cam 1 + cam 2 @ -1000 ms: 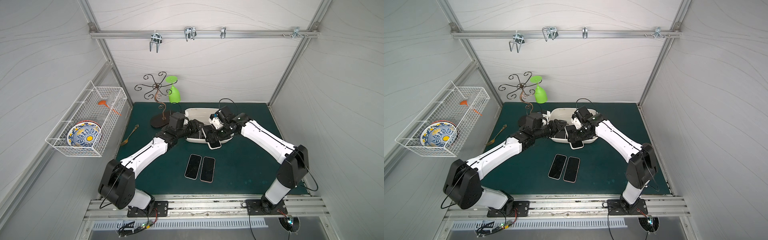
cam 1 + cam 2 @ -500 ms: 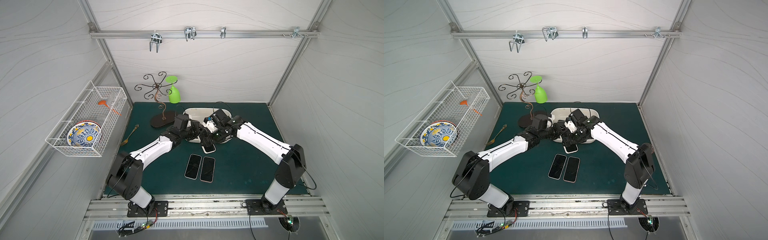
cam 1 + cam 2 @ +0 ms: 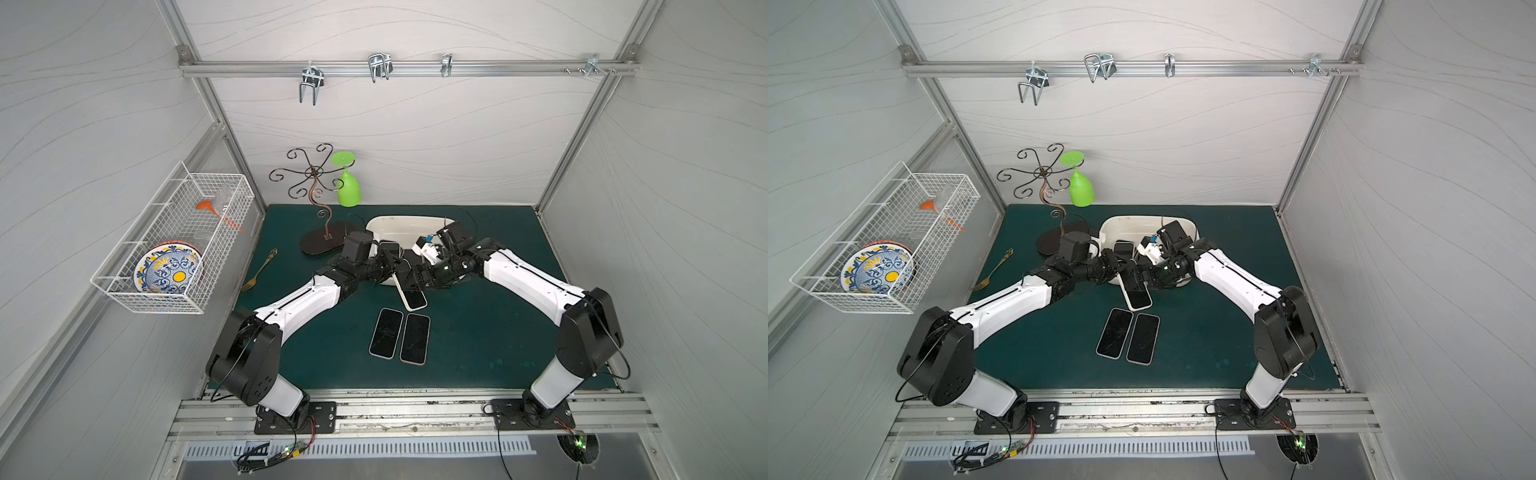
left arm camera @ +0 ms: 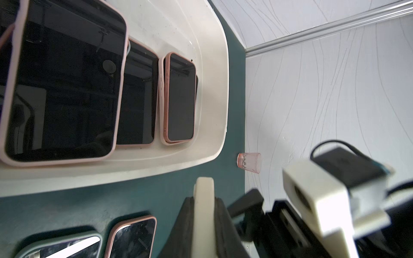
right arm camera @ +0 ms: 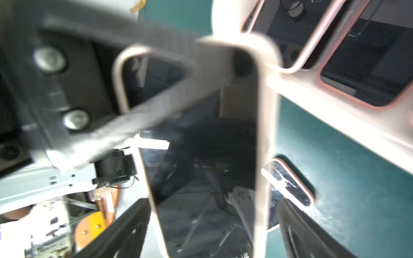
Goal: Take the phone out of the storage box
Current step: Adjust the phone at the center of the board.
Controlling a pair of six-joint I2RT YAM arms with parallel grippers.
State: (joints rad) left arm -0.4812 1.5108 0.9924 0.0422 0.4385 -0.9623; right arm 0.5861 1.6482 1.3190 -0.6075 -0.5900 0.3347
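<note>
We are seeing phone point(image 3: 413, 296) hanging tilted at near rim of storage box point(image 3: 399, 221), lower end over bench point(image 3: 478, 332), near two phones point(image 3: 386, 338) lying side by side. Left hand point(image 3: 397, 271) is clamping phone's edge; left wrist view is showing that, plus other phones point(image 4: 178, 98) lying in box and pink cup point(image 4: 249, 162) by wall. Right hand point(image 5: 216, 227) is standing apart around phone, seemingly not touching; view is blurring. Since second ago, phone is sitting further left.

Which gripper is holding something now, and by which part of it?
The left gripper pinches the white-cased phone across screen and back, near its end closest to the storage box. The right gripper is open around it.
</note>
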